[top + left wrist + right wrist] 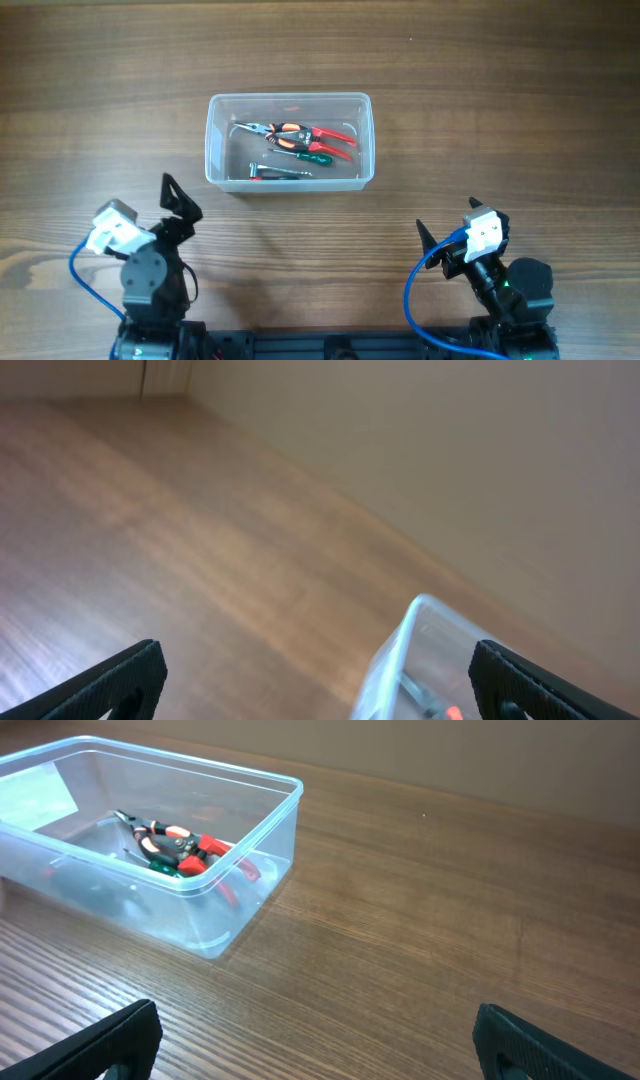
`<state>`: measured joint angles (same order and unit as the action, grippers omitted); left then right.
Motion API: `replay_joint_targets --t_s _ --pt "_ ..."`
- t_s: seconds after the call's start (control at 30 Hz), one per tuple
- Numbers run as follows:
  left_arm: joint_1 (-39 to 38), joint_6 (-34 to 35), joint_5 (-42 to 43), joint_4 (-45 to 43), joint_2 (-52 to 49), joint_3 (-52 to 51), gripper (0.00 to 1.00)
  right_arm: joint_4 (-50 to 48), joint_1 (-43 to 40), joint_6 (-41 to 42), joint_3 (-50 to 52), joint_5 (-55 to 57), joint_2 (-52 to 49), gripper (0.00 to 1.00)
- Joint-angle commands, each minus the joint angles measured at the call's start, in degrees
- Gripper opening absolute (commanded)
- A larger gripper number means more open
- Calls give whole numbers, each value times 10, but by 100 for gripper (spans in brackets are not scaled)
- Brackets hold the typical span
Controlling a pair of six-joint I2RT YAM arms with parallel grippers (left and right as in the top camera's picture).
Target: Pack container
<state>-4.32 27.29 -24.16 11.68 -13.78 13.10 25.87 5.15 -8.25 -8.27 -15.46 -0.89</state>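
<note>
Container (290, 97) sits mid-table, ahead of and between both arms. Left gripper (180, 200) and right gripper (450, 222): fingers spread, holding nothing. No loose tool seen, so packing looks complete; the best move is probably to hold clear of the thick rim. Tub is clear, glossy plastic with rounded corners. Inside lie red-handled pliers (300, 133), a green-handled screwdriver (305, 154) and a slim steel tool (278, 172). Table (500, 100): matte wood grain.

Wooden table (500, 120) with one clear container (289, 97) on it

The table is brown with the grain running left to right. The container stands flat on it, toward the far side and slightly left of the middle, its long sides lying left to right.
</note>
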Motion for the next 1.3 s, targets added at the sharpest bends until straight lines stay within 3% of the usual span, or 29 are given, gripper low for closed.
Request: replay_joint_targets --t_s 0.0,0.4,1.27 --pt "9 -14 3 -3 50 -49 100 -2 -2 -7 0 -11 7 100" --pt "13 -14 3 35 136 -75 100 -2 -2 -6 0 -11 7 100" --pt "5 -14 3 59 134 -75 100 -2 -2 -7 0 -11 7 100"
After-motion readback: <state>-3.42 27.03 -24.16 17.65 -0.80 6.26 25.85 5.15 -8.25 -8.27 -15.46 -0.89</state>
